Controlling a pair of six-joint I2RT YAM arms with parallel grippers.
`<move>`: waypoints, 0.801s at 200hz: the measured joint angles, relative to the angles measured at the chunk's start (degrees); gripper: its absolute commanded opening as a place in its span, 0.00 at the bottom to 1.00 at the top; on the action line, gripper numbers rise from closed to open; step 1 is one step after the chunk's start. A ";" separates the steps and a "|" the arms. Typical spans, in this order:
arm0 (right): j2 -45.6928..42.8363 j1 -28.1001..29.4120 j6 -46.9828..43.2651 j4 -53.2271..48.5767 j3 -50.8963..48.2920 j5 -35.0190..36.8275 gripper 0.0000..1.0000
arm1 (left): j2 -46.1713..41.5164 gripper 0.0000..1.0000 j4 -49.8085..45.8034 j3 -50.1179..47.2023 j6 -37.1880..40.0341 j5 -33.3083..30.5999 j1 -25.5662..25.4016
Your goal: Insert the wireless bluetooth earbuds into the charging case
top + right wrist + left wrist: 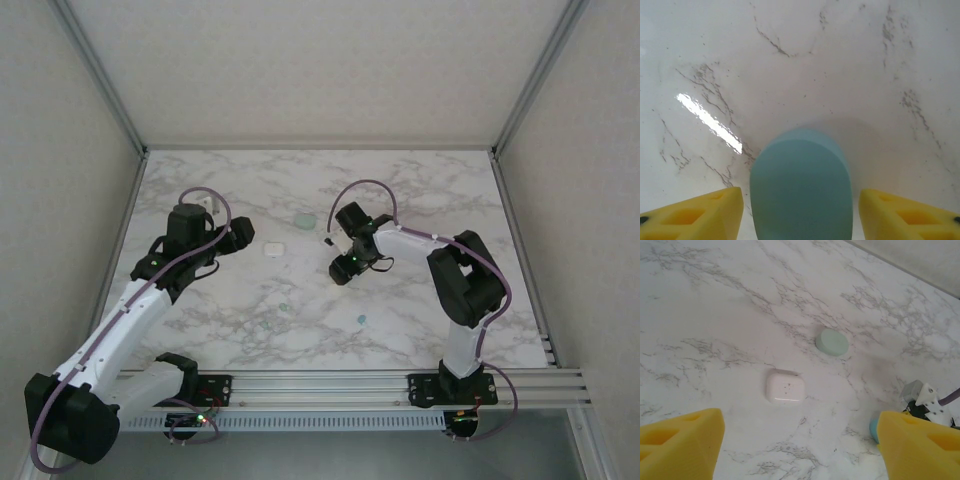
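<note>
Near case point(785, 386): on the desk point(715, 315), ahead of my left tool point(800, 447).
Far case point(832, 342): behind it, rightward.
Third case point(801, 185): between my right tool point(800, 210) fingers, touching neither.
Earbuds point(283, 307): scattered on the desk, nearer my arm bases.

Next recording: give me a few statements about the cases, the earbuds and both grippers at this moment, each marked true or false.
1. The left gripper is clamped on the white case. False: it is open, and the case lies untouched on the table ahead of it.
2. The blue-teal case sits between the fingers of the right gripper. True; a gap shows on each side.
3. The pale green case is stacked on the white case. False: the two lie apart on the table.
4. Small buds lie loose on the table, nearer the arm bases than the white case. True.
</note>
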 measured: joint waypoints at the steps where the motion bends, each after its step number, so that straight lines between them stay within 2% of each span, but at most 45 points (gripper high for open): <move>1: 0.00 0.02 0.00 0.00 0.00 0.02 0.60 | 0.00 0.79 0.00 0.00 0.00 0.00 0.00; 60: -0.42 0.15 -1.68 0.26 -0.94 0.79 0.58 | 0.63 0.79 0.09 0.00 0.00 0.02 0.00; 106: -0.70 0.15 -2.97 0.76 -1.90 0.94 0.47 | 1.31 0.78 1.14 0.00 -0.24 0.66 0.00; 122: -1.09 0.15 -2.84 1.66 -2.21 0.79 0.40 | 1.46 0.77 1.49 0.00 -0.44 1.66 0.00; 142: -4.63 0.15 -2.95 4.44 -4.85 0.13 0.38 | 1.64 0.76 2.16 0.00 -0.83 3.76 0.00; 160: -11.72 0.15 -2.97 6.84 -7.98 -1.31 0.37 | 1.88 0.76 3.15 0.11 -1.62 6.56 0.00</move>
